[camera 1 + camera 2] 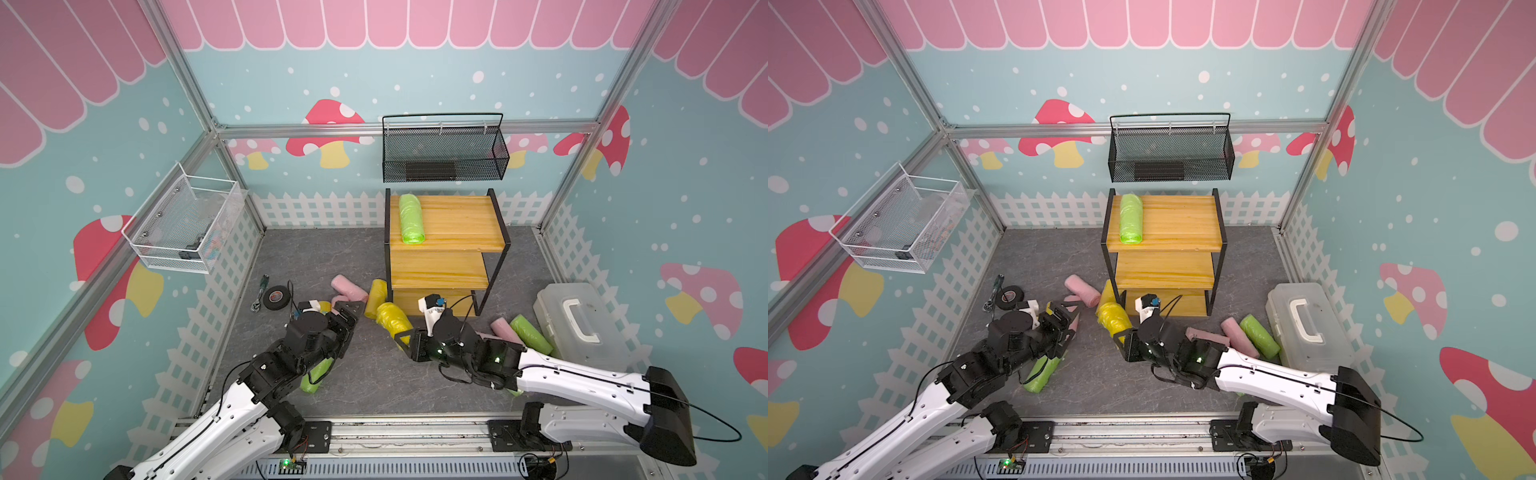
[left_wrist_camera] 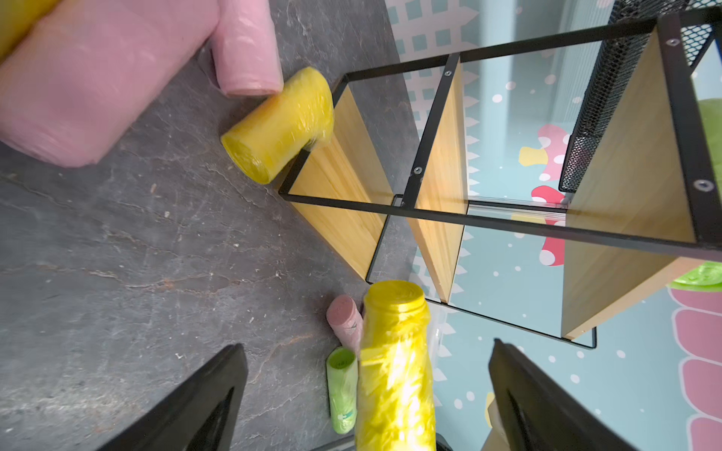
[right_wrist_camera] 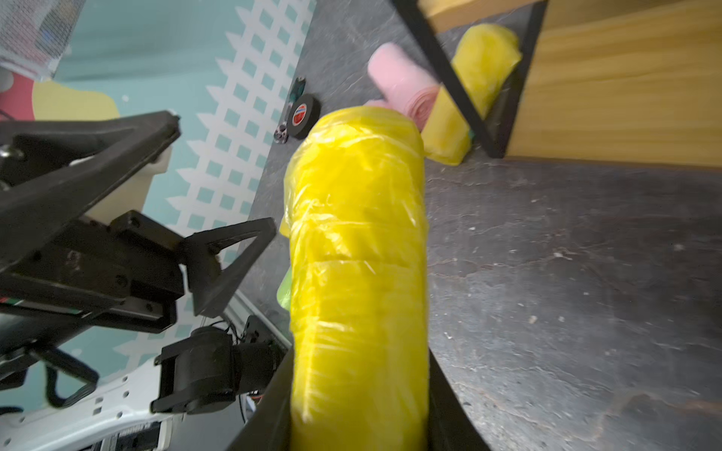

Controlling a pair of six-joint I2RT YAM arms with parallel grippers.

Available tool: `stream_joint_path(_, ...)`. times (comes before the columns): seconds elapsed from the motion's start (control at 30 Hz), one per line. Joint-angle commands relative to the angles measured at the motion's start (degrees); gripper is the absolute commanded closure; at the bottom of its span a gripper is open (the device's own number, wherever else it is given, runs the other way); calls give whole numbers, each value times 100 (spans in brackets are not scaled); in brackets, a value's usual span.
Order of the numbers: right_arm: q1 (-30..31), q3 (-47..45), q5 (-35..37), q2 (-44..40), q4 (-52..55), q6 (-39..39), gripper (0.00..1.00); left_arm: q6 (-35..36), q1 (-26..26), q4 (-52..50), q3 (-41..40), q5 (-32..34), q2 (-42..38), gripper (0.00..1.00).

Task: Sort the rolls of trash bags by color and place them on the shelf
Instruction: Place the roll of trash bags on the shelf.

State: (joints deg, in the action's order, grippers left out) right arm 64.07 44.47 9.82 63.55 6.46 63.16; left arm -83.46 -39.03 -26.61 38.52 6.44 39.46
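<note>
My right gripper (image 3: pixel 357 390) is shut on a yellow roll (image 3: pixel 357 242), which hangs above the floor in front of the shelf (image 1: pixel 453 216) in a top view (image 1: pixel 392 318). The left gripper (image 2: pixel 367 345) stands wide open a little to the left of that roll and apart from it (image 1: pixel 349 318). One lime green roll (image 1: pixel 410 218) lies on the shelf's top board. Another yellow roll (image 1: pixel 376 297) leans on the shelf's left foot, beside pink rolls (image 1: pixel 349 286). A green roll (image 1: pixel 316 374) lies under the left arm. A pink roll (image 1: pixel 505 330) and a green roll (image 1: pixel 530 334) lie at the right.
A clear plastic toolbox (image 1: pixel 577 320) stands at the right wall. A black tape roll (image 1: pixel 276 297) and a small tool lie at the left. A black mesh basket (image 1: pixel 444 153) hangs above the shelf, and a white wire basket (image 1: pixel 183 224) hangs on the left wall.
</note>
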Motion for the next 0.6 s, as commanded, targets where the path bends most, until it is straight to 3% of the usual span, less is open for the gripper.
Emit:
stream_joint_path(0.0,-36,-274,1129,-517,-449,260,100,775,0,-634,444,441,17,2)
stream_joint_path(0.27,-93,-609,2058,-849,-1681,99,100,1182,-1,-846,674,415,147,4)
stream_joint_path(0.57,-858,-580,1504,171,-3457,456,100,1235,0,-856,604,375,136,4)
